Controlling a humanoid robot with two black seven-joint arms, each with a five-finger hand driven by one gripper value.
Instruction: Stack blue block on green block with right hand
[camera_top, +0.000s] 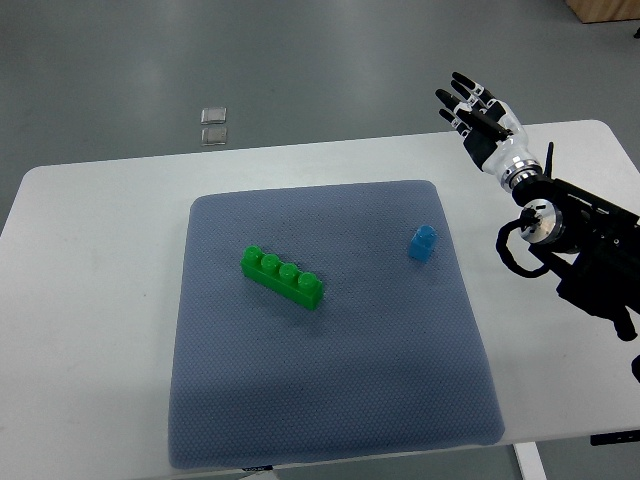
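Observation:
A small blue block (423, 242) stands on the right part of the blue-grey mat (330, 390). A long green block (283, 277) with several studs lies diagonally near the mat's middle, left of the blue block. My right hand (474, 108) is at the table's far right, well above and right of the blue block, fingers spread and holding nothing. Its black arm (575, 235) comes in from the right edge. The left arm is out of view.
The mat lies on a white table (90, 300). Two small clear squares (214, 124) lie on the grey floor beyond the table's far edge. A wooden corner (605, 10) shows at the top right.

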